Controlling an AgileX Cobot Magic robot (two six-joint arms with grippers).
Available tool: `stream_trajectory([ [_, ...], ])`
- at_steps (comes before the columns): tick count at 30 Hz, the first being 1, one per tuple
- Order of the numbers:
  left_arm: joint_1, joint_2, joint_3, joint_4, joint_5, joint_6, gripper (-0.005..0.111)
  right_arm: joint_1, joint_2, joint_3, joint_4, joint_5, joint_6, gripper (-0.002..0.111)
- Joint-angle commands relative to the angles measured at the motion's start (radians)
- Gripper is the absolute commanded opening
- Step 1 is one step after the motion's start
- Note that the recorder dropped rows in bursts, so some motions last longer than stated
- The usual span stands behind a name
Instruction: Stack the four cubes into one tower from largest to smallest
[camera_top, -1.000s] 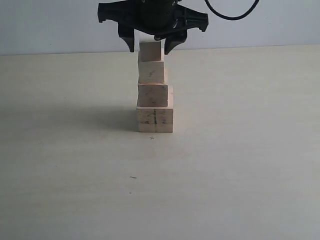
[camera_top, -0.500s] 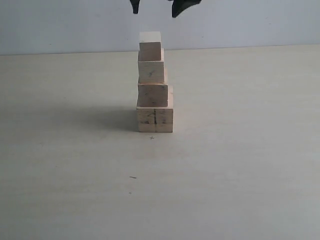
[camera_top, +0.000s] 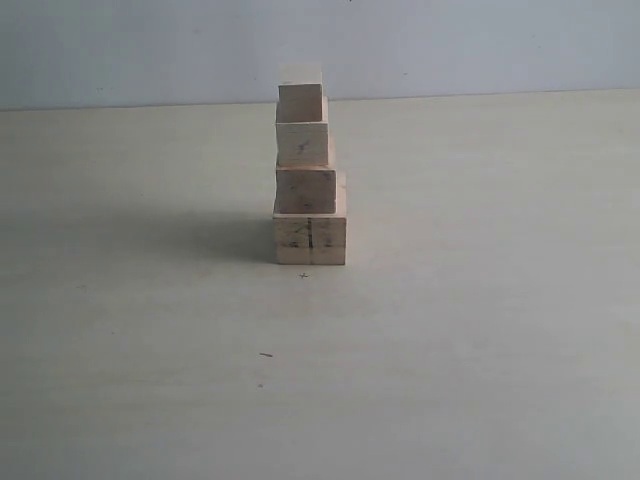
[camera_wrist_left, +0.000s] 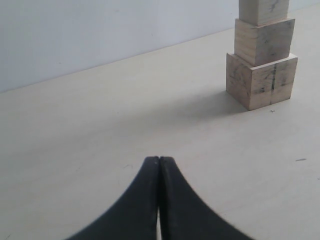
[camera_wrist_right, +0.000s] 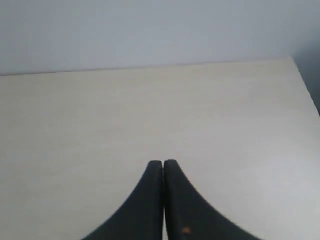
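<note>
The black right hand (camera_wrist_right: 163, 163) has let go of the small top cube (camera_top: 301, 86), gone up and pinched shut, empty like the black left hand (camera_wrist_left: 159, 160), so the tower of four pale wooden cubes (camera_top: 309, 170) stands alone, middle and far on the pale table (camera_top: 480, 330), looking finished.

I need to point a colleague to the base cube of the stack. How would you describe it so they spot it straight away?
On the pale table, a single tower of four wooden cubes stands towards the far edge. The base cube is the one at the very bottom, resting directly on the table. It is the widest of the four, and the only one with a dark vertical seam line down its front face.
</note>
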Motion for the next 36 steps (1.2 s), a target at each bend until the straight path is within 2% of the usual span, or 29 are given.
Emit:
stream_trajectory([
  [1, -0.006, -0.005, -0.002, 0.000, -0.002, -0.002, 0.000, -0.240, -0.001, 0.117, 0.290, 0.009, -0.116, 0.000],
  [3, -0.006, -0.005, -0.002, 0.000, -0.002, -0.002, 0.000, -0.289, -0.043, 0.228, 0.398, 0.009, -0.185, 0.000],
  [5, -0.006, -0.005, -0.002, 0.000, -0.002, -0.002, 0.000, -0.291, -0.120, 0.365, 0.389, -0.039, -0.201, 0.000],
  [7, -0.006, -0.005, -0.002, 0.000, -0.002, -0.002, 0.000, -0.289, -0.237, 0.497, 0.355, -0.209, -0.173, 0.000],
  [11, -0.006, -0.005, -0.002, 0.000, -0.002, -0.002, 0.000, -0.284, -0.508, 0.777, 0.214, -0.643, 0.007, 0.000],
  [13, -0.006, -0.005, -0.002, 0.000, -0.002, -0.002, 0.000, -0.284, -0.621, 0.889, 0.181, -0.794, 0.032, 0.000],
  [20, -0.006, -0.005, -0.002, 0.000, -0.002, -0.002, 0.000, -0.278, -1.007, 1.120, 0.187, -0.869, 0.015, 0.000],
  [25, -0.006, -0.005, -0.002, 0.000, -0.002, -0.002, 0.000, -0.203, -1.278, 1.164, 0.126, -0.749, -0.011, 0.000],
  [27, -0.006, -0.005, -0.002, 0.000, -0.002, -0.002, 0.000, -0.203, -1.401, 1.164, 0.171, -0.866, -0.130, 0.000],
  [29, -0.006, -0.005, -0.002, 0.000, -0.002, -0.002, 0.000, -0.203, -1.496, 1.171, 0.133, -0.966, -0.194, 0.000],
  [31, -0.006, -0.005, -0.002, -0.003, 0.001, -0.002, 0.000, -0.201, -1.583, 1.272, 0.041, -0.983, -0.158, 0.000],
  [34, -0.006, -0.005, -0.002, -0.001, 0.001, -0.002, 0.000, -0.201, -1.676, 1.529, 0.075, -1.064, -0.033, 0.000],
  [35, -0.006, -0.005, -0.002, -0.001, 0.001, -0.002, 0.000, -0.203, -1.710, 1.611, 0.102, -1.097, -0.014, 0.000],
  [36, -0.006, -0.005, -0.002, -0.001, 0.001, -0.002, 0.000, -0.205, -1.754, 1.696, 0.227, -1.114, -0.042, 0.000],
])
